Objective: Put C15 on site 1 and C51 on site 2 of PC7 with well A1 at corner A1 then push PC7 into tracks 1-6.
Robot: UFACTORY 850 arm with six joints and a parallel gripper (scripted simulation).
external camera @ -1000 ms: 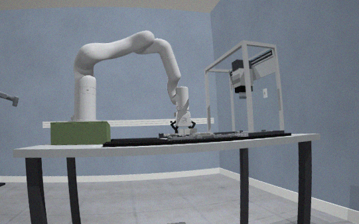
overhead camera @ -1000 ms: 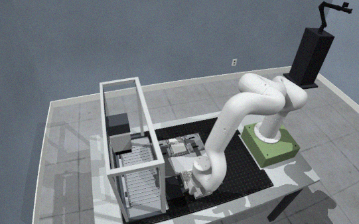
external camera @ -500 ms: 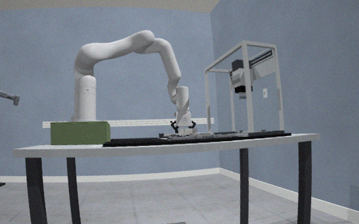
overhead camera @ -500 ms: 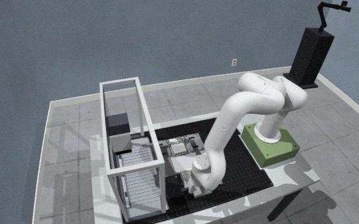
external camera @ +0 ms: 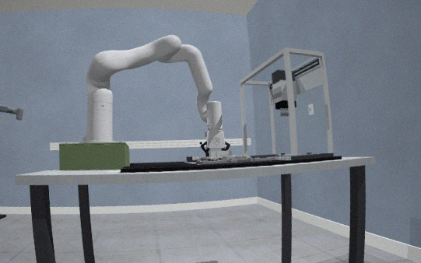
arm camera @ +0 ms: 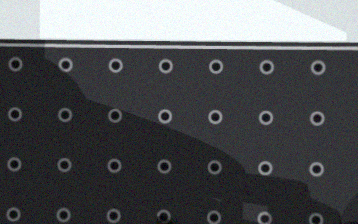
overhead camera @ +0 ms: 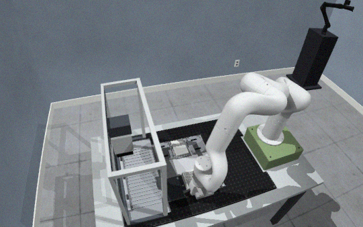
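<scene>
PC7, flat grey plate carrier (overhead camera: 180, 151), is lying loose on the black perforated apron (overhead camera: 248, 174) before the white-framed instrument (overhead camera: 137, 168), unloaded and uninserted, while the empty, wide-open black-fingered gripper (external camera: 215, 149) is hanging low nearby.

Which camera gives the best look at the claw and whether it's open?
The exterior view: the black-fingered claw shows side-on, fingers spread wide and empty, just above the black perforated baseplate. In the top view the white arm covers it. The wrist view shows only baseplate holes.
</scene>
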